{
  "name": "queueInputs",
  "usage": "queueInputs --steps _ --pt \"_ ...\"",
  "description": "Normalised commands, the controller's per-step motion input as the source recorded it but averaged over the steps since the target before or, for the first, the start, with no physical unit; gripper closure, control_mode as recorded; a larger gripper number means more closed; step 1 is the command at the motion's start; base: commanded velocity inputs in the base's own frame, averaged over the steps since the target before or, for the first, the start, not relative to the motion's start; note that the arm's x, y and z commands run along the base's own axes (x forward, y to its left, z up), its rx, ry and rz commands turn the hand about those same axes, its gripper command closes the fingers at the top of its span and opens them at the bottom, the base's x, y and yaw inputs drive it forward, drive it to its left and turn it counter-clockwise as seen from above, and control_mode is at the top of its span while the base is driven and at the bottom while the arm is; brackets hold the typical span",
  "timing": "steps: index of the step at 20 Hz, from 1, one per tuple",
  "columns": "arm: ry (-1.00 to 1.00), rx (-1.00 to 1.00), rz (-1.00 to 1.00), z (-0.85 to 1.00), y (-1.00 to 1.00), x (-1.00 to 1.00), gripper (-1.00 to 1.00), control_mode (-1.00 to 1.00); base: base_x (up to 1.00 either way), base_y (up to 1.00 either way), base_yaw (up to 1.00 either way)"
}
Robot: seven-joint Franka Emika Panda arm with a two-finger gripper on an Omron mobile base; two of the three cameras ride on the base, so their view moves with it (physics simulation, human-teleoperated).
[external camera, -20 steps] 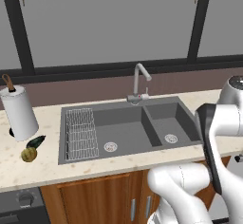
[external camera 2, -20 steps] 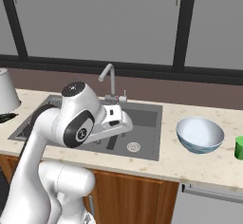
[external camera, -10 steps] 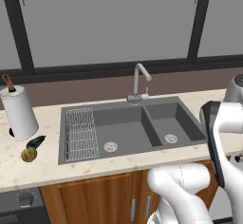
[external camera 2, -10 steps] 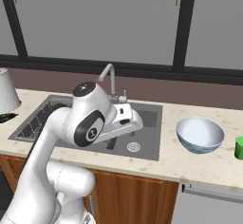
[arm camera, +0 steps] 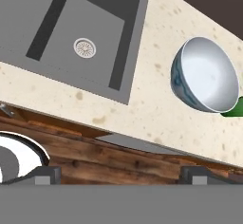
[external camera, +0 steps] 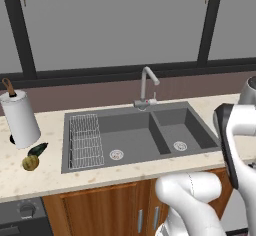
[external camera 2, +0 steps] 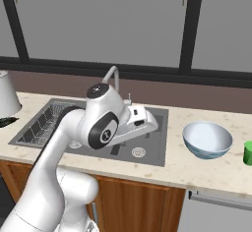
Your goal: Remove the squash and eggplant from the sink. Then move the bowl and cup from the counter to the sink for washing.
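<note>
Bowl (external camera 2: pixel 207 140): right of centre in the right base view, on counter (external camera 2: pixel 197 169), just right of sink (external camera 2: pixel 152 152). Likely rigid, smooth, breakable; best pinched at the thin rim. Cup (external camera 2: pixel 248 153): frame's right edge, just beside bowl, light. Gripper (arm camera: pixel 118 175): jaws spread wide, holding nothing. Open counter between bowl and basin; faucet (external camera 2: pixel 112 76) stands behind.
</note>
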Motion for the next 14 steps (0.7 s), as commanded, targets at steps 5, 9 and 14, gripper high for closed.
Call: queueInputs --steps 5,9,14 --pt "0.0 -0.04 0.0 0.0 -0.26 0.18 -1.0 -1.0 0.0 0.0 0.0" --pt "0.0 -0.03 0.0 0.0 -0.25 0.15 -1.0 -1.0 0.0 0.0 0.0" --pt "0.0 -0.03 0.0 -0.02 -0.24 0.17 -1.0 -1.0 0.0 0.0 0.0"
